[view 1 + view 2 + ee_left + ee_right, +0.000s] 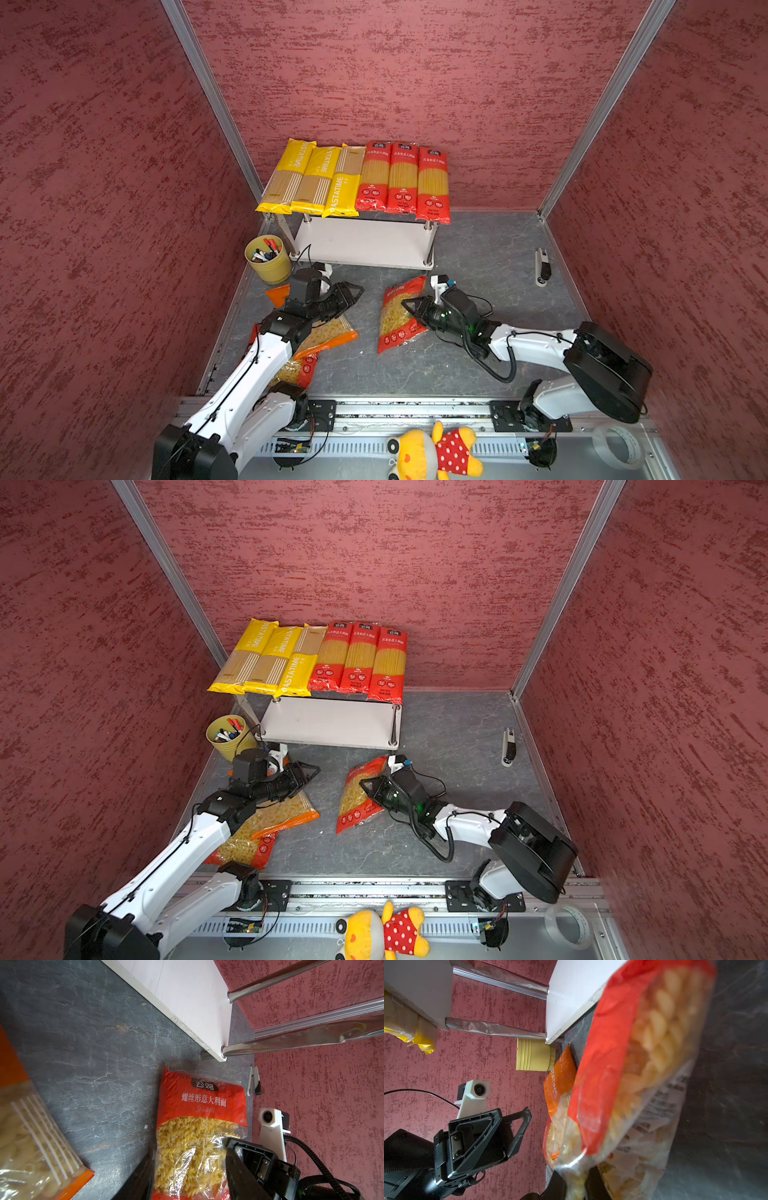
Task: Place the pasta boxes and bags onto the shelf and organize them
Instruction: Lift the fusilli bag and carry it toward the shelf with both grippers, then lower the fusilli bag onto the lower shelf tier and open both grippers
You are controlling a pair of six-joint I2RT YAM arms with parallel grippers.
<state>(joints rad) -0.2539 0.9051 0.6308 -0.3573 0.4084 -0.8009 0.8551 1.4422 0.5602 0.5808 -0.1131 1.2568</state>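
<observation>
fusilli bag (623,1076) between right jaws

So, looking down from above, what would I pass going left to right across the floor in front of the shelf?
Pen cup → left gripper → fusilli bag → stapler.

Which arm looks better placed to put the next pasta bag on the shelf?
The right arm. The right gripper is shut on the red fusilli bag, close to the shelf, whose lower board is bare; the left gripper is open, holding nothing.
</observation>
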